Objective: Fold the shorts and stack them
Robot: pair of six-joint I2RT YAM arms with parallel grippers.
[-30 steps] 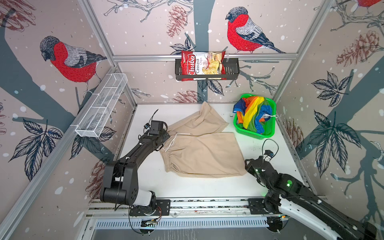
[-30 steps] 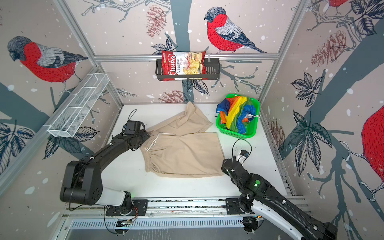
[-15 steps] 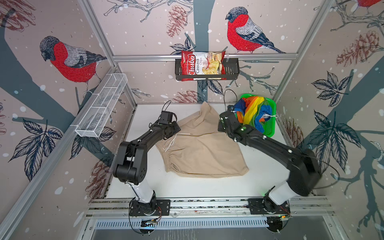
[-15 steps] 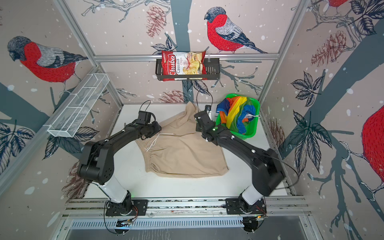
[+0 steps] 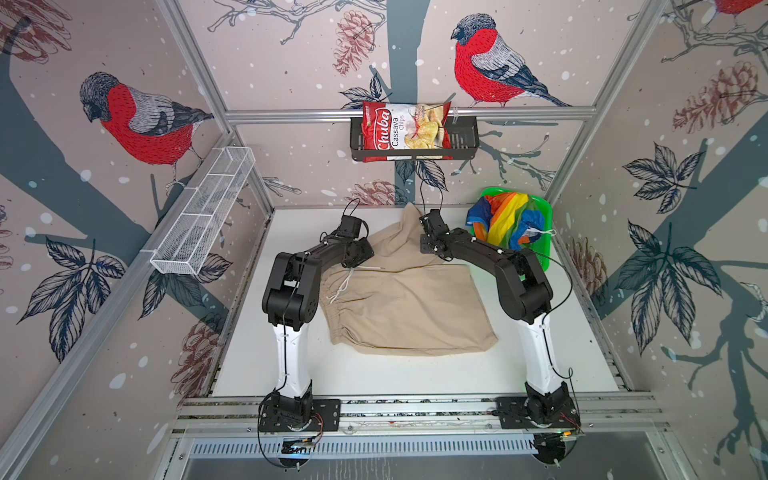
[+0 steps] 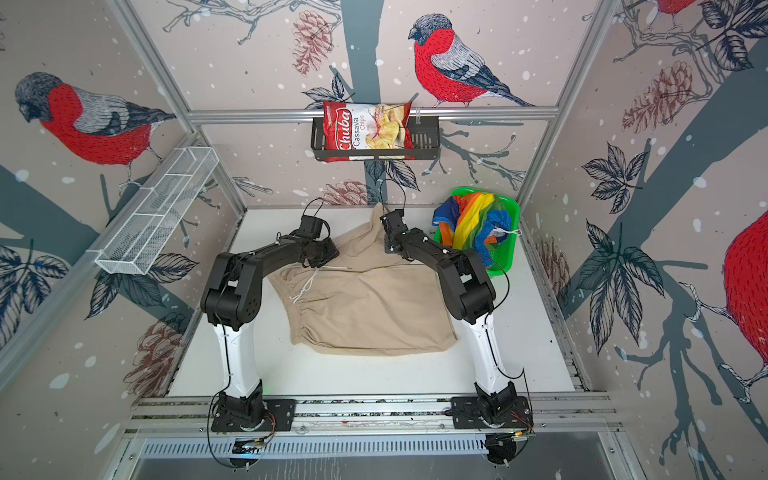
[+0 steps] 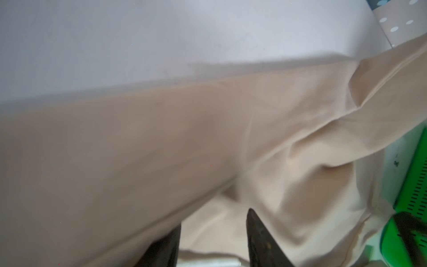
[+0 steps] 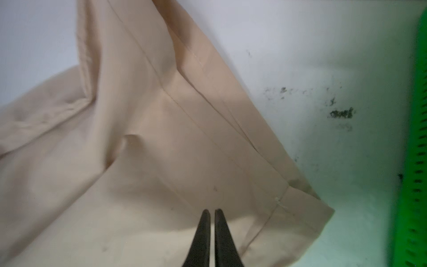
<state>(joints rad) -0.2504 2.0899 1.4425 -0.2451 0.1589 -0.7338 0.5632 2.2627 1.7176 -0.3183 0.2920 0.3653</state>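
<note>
Now both claws sit at the beige leg

Nearest, the beige shorts lie flat on the white table. Farther back, the left gripper is spread astride a fold of their far leg. The right gripper is pressed together over its hem, as only the wrist views show. Only the top views show the rainbow shorts, heaped in the green basket.

One pair of shorts is lying across the middle of the bench, with the second pair sitting in the basket at the back right corner, just right of it. A chip bag is resting in the shelf on the back wall above them.
</note>
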